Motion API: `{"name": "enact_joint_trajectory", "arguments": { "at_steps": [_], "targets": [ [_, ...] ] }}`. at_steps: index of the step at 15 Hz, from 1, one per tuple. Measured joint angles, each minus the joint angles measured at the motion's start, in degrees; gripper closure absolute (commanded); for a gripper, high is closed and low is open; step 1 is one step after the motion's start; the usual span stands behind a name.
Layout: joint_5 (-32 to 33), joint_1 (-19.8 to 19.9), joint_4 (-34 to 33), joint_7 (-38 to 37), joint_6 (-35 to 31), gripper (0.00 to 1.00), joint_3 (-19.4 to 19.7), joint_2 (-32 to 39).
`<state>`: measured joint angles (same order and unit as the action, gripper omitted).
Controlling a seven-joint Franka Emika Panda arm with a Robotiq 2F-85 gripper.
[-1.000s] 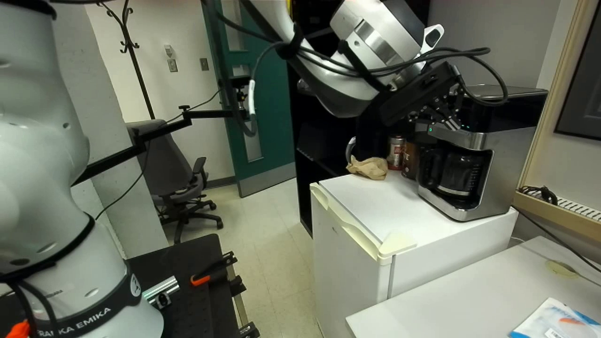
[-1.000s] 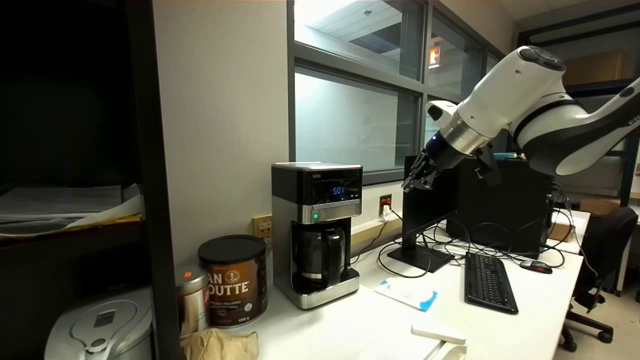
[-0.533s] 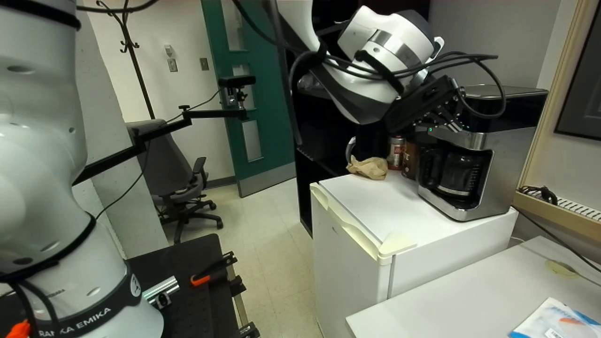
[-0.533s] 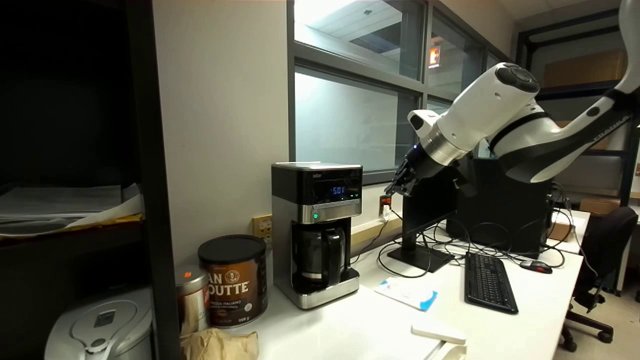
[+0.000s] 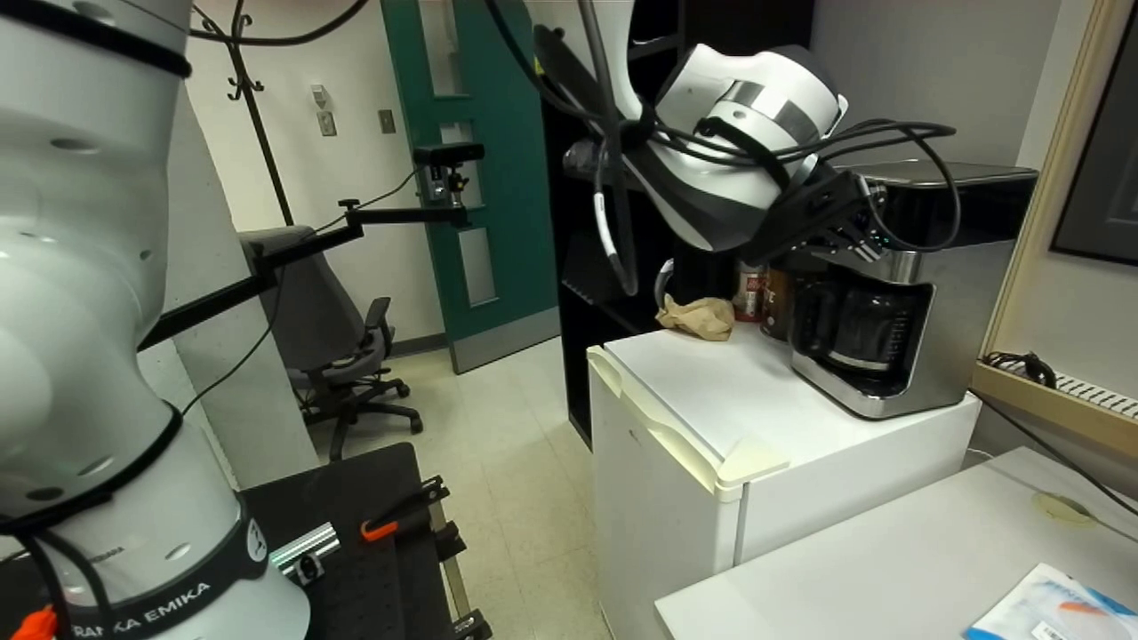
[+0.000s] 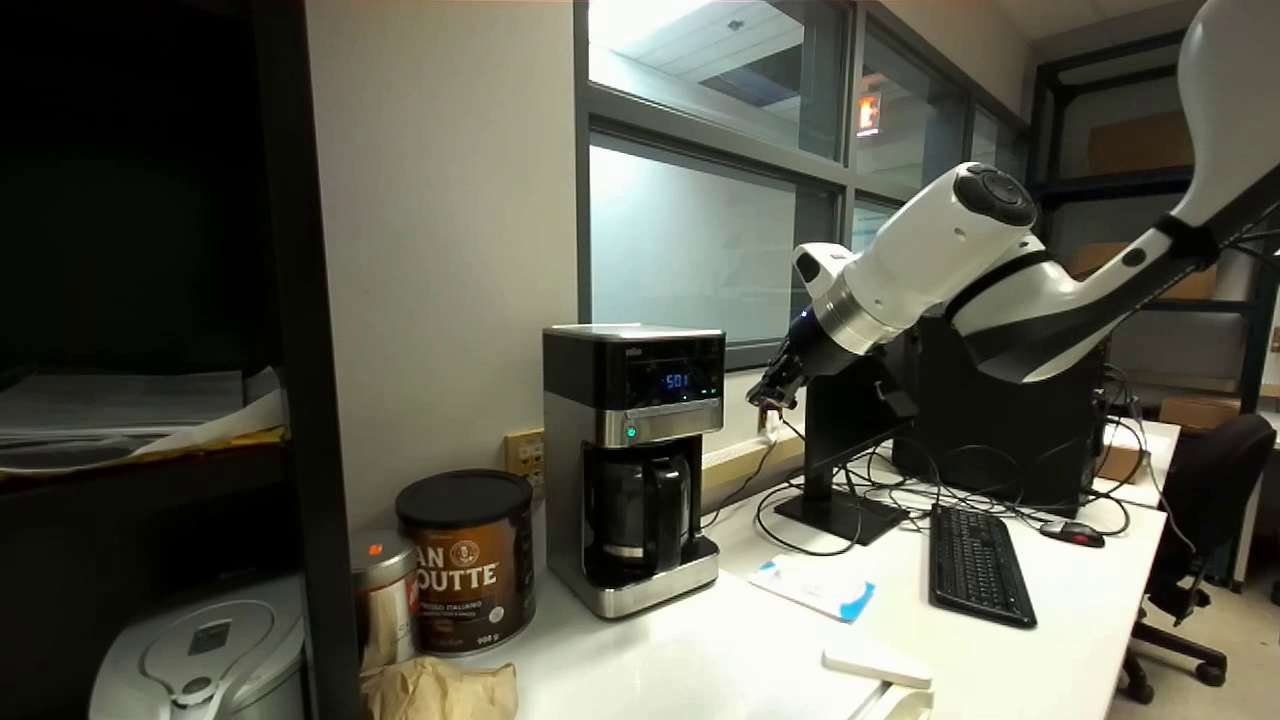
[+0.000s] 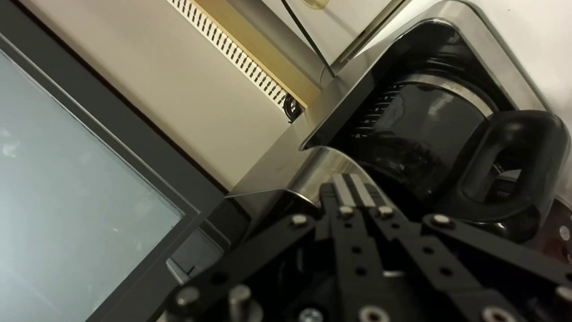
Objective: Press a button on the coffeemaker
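Note:
The coffeemaker (image 6: 572,490) is a boxy black and silver drip machine with a dark carafe (image 6: 668,515). A lit clock display and a green-lit round button (image 6: 631,432) show on its front. It also shows in an exterior view (image 5: 965,302) and in the wrist view (image 7: 277,172). My gripper (image 6: 762,398) is shut and empty, pointing down toward the machine's front, with a gap beside it in this view. In an exterior view my gripper (image 5: 869,252) overlaps the silver band and hides part of the front panel. In the wrist view the fingertips (image 7: 355,190) lie over the silver band; contact cannot be told.
The machine stands on a white mini fridge (image 5: 676,524). A brown coffee can (image 6: 466,570), a metal tin (image 6: 385,605) and a crumpled paper bag (image 5: 698,317) stand beside it. A monitor (image 6: 855,430) and keyboard (image 6: 980,565) are on the white desk. Cables loop from my wrist.
My gripper has moved down and closer to the coffeemaker's front; in an exterior view it shifts left and down. The gripper stays shut. The coffeemaker has not moved.

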<state>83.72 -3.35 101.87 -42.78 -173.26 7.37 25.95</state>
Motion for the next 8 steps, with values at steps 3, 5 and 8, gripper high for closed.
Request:
{"name": "enact_joint_trajectory", "arguments": {
  "at_steps": [3,5,8],
  "targets": [
    [1.5,-0.1,-1.9,-2.4,0.0,1.0,0.0,1.3],
    [2.5,-0.3,-3.0,-3.9,0.0,1.0,0.0,2.0],
    [3.5,-0.5,-4.3,-5.6,0.0,1.0,-0.1,2.9]
  ]
}}
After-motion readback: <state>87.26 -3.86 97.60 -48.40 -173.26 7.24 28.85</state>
